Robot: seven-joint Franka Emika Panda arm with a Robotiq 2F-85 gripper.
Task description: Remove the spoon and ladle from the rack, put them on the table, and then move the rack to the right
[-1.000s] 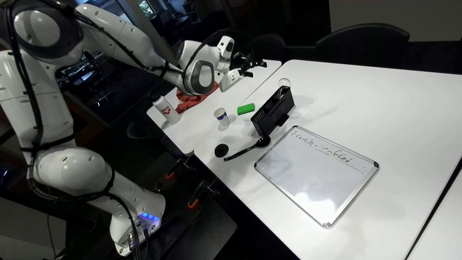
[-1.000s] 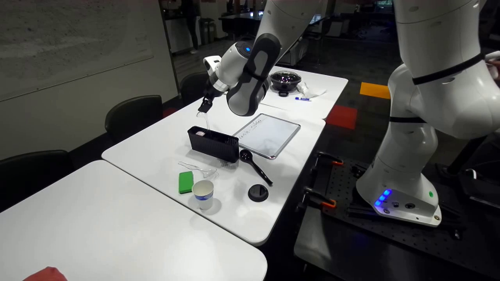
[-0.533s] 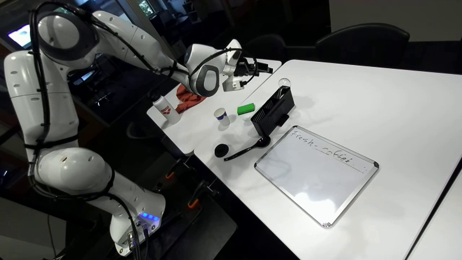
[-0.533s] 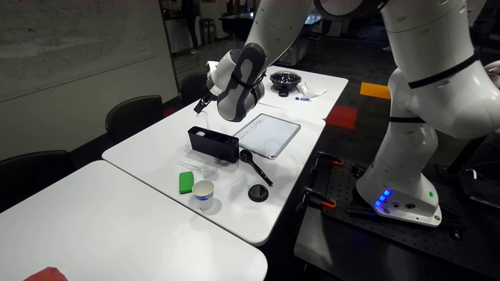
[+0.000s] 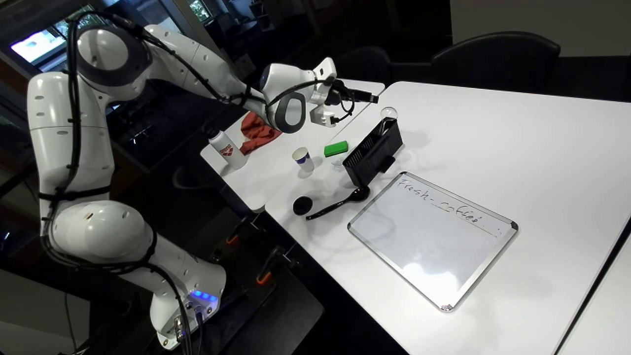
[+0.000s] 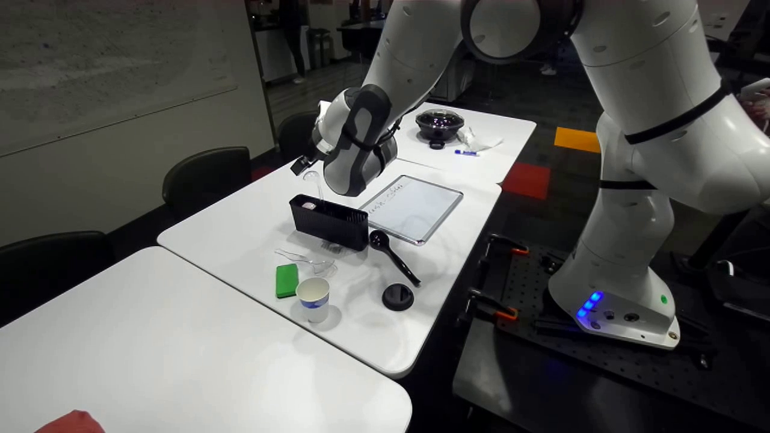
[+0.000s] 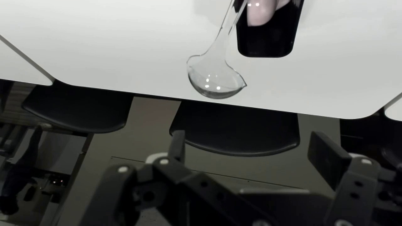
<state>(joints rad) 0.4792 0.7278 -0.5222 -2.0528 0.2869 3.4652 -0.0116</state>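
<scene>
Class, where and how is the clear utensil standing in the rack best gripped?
Probably by its thin handle, just below the bowl, the open pincer coming from one side above the rack: the wider bowl caps the top, and the handle's lower part goes down inside.

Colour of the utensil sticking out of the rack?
The utensil is colourless and see-through; it shows best in the wrist view.
</scene>
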